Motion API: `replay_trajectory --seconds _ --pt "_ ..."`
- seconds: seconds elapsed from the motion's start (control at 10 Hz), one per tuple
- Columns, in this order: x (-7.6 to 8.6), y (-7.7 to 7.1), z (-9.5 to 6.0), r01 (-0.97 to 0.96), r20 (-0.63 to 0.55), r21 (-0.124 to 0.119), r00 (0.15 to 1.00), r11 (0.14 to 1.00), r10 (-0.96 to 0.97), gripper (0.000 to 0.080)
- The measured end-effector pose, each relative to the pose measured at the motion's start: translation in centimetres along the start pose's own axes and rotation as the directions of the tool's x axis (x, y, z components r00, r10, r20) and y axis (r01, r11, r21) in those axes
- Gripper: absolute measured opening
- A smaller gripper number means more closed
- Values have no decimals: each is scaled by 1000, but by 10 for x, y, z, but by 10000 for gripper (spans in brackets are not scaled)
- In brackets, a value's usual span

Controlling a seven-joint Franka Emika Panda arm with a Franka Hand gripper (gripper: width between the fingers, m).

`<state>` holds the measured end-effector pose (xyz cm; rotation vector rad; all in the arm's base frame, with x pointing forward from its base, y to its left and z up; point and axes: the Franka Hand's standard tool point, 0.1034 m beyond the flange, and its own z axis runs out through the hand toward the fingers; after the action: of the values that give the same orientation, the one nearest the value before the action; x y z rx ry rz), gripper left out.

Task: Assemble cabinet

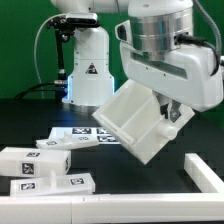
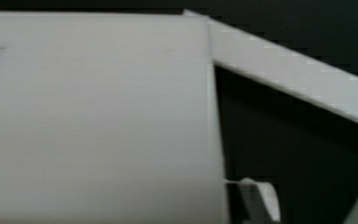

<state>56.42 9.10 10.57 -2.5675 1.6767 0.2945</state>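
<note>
The cabinet body [image 1: 138,120], a white open box of slabs, hangs tilted above the black table, right of centre in the exterior view. My gripper [image 1: 172,112] is shut on its upper right wall. In the wrist view one wide white slab of the cabinet body [image 2: 96,120] fills most of the picture. A white rail on the table runs slantwise beyond it. One white fingertip [image 2: 252,200] shows against the slab's edge; the other finger is hidden. Three loose white blocks with marker tags, one [image 1: 35,160] behind the other [image 1: 50,185], lie at the exterior view's left.
The marker board [image 1: 85,136] lies flat on the table under and left of the held body. A white rail [image 1: 205,165] lies at the right, and a long white rail [image 1: 110,212] runs along the front edge. The robot's base [image 1: 88,70] stands at the back.
</note>
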Motion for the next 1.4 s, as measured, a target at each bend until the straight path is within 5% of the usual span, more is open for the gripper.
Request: replay_trajectory --seconds 0.4,0.5,0.8,1.0,1.2,1.4 --pt "-36 -10 9 4 -73 13 997 1000 -3 28" --pt "-31 -11 16 -18 -101 32 995 999 21 28" --pt "-38 -12 37 -100 -180 24 978 995 102 28" --pt "-33 -20 39 -40 -219 89 974 995 58 28" --pt "-48 -22 43 -44 -236 89 970 995 64 28" --pt "-27 -17 43 -78 -185 112 978 991 98 28"
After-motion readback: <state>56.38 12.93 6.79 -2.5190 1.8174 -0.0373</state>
